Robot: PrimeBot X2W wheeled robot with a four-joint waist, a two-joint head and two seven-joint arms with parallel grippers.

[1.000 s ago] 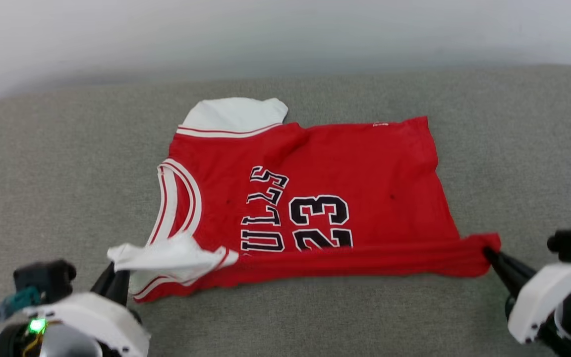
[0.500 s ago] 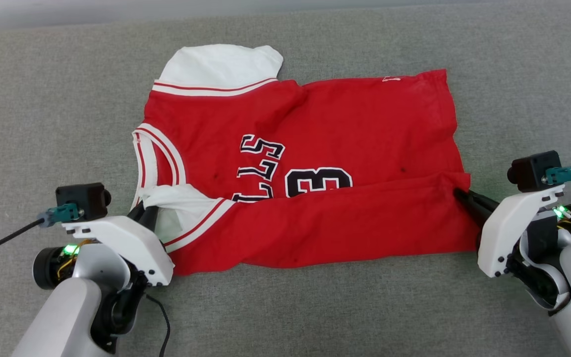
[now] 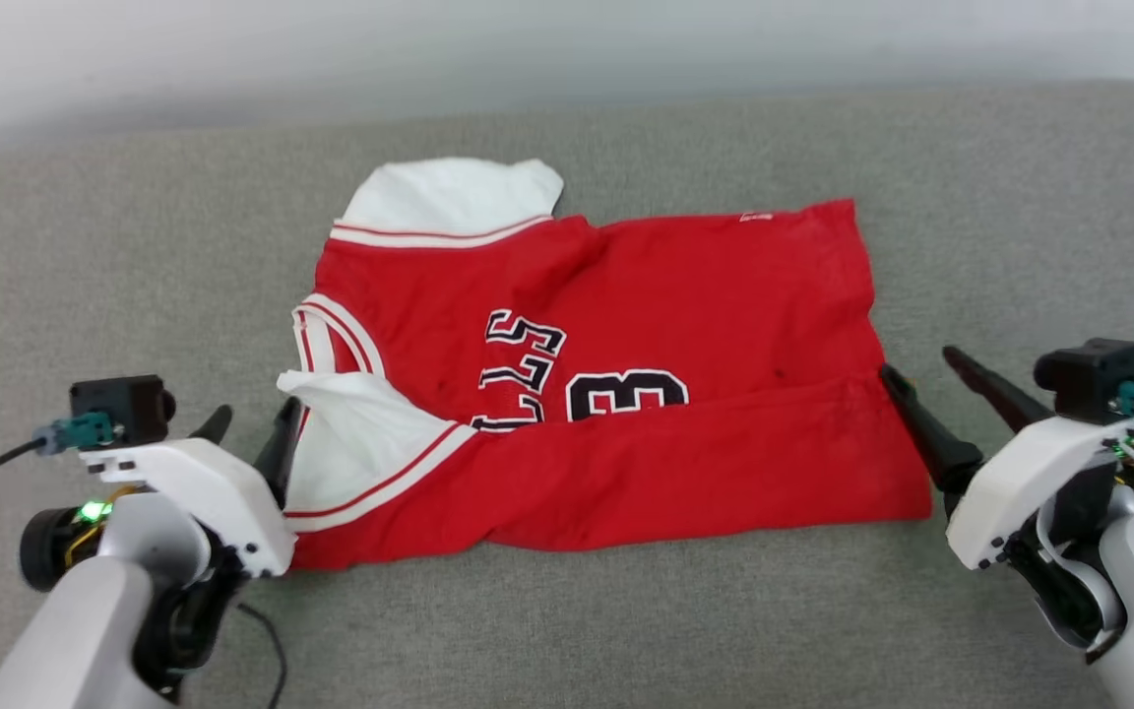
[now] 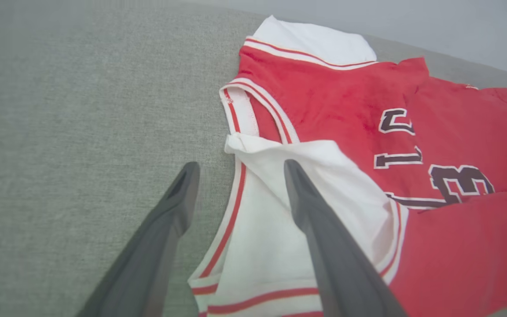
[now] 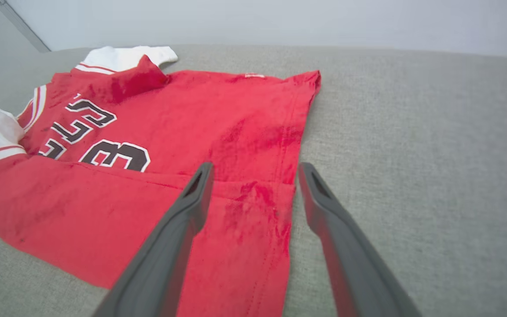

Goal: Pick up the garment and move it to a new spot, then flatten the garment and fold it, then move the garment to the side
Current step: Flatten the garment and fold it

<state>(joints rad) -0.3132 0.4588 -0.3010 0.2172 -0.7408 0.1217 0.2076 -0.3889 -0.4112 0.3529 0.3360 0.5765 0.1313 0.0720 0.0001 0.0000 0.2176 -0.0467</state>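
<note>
- The table (image 3: 626, 630) is wide and covered in gray cloth. It has bare room on every side of the shirt, most of all to the left and the right. A pale wall (image 3: 528, 49) stands behind its far edge.
- The shirt (image 3: 705, 295) lies flat near the middle of the table, neck to the left and hem to the right.
- The near long side (image 3: 685, 473) is folded up over the shirt. It hides the lower half of the number (image 3: 626, 394). I think this is the first fold, and that is why the two hands sit at its ends.
- The near white sleeve (image 3: 360, 443) lies on top of the fold at the left end. The far sleeve (image 3: 449, 192) sticks out toward the wall.
- The left hand (image 3: 254, 412) is spread wide and pinches nothing. One finger is over the near sleeve, the other over bare table just beside it.
- The right hand (image 3: 919, 362) is spread wide too and holds nothing. One finger is over the hem corner, the other over bare table.
- I cannot tell if any fingertip touches the cloth.
- The far long edge looks free for a next fold. Both hands have room to pull back.
</note>
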